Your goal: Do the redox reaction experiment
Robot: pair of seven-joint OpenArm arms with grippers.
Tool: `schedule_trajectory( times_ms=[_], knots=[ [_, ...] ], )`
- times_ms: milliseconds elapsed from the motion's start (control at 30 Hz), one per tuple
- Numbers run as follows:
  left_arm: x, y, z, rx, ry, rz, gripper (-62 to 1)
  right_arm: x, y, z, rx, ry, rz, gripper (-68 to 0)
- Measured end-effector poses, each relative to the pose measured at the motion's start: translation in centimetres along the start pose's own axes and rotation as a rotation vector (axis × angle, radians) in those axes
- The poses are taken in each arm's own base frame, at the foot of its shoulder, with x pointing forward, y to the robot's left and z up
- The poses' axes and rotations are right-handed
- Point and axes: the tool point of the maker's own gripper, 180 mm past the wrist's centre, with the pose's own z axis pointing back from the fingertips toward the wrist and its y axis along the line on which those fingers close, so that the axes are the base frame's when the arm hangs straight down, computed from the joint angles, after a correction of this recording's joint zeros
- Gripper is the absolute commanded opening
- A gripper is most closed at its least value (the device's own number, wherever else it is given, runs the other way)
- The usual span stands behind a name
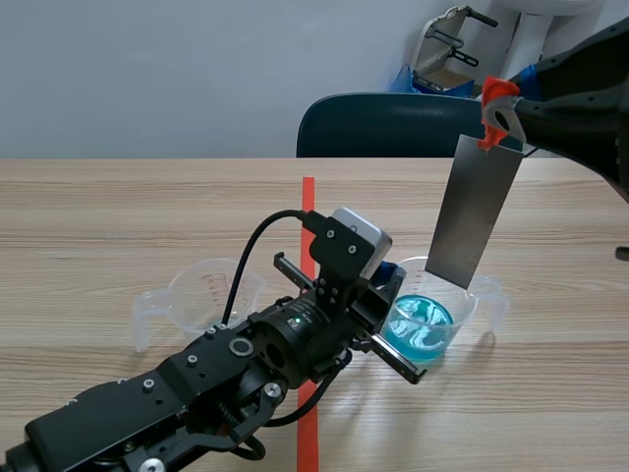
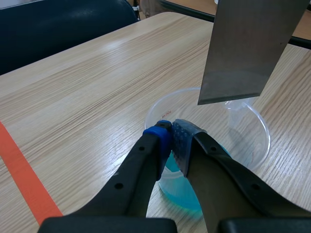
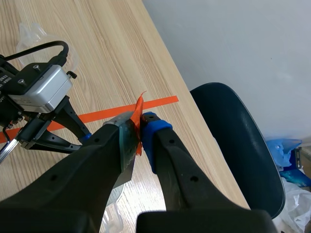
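Metal sheet (image 1: 475,209) hangs from right hand (image 3: 142,127); above the beaker (image 1: 468,317).

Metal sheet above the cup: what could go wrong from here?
The metal sheet hangs tilted from the right end effector by only its orange tab; it could slip and splash the blue liquid.
The left end effector is closed beside the cup rim near the sheet's lower edge; lowering might hit it or tip the cup.

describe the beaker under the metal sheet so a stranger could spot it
Find the tape line on the wooden table. A clear beaker sits each side of it; yours is the right-hand beaker. Unlike the left-hand beaker, it holds blue liquid.
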Motion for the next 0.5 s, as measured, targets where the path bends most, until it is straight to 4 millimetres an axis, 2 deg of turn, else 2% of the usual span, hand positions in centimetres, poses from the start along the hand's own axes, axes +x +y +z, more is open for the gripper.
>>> schedule_trajectory(
  times_ms=[100, 200, 367, 500],
  knots=[
    [0.0, 0.0, 0.1, 0.001, 0.0, 0.001, -58.0, 0.0, 0.0, 0.0, 0.0, 0.0, 0.0, -66.7],
    [0.5, 0.7, 1.2, 0.042, -0.013, 0.006, -58.0, 0.0, 0.0, 0.0, 0.0, 0.0, 0.0, -66.7],
    [1.7, 2.7, 4.6, 0.122, -0.008, 0.012, -57.9, 0.0, 0.0, 0.0, 0.0, 0.0, 0.0, -66.7],
    [2.3, 3.4, 7.6, 0.16, 0.012, 0.007, -57.9, 0.0, 0.0, 0.0, 0.0, 0.001, 0.0, -66.7]
  ],
)
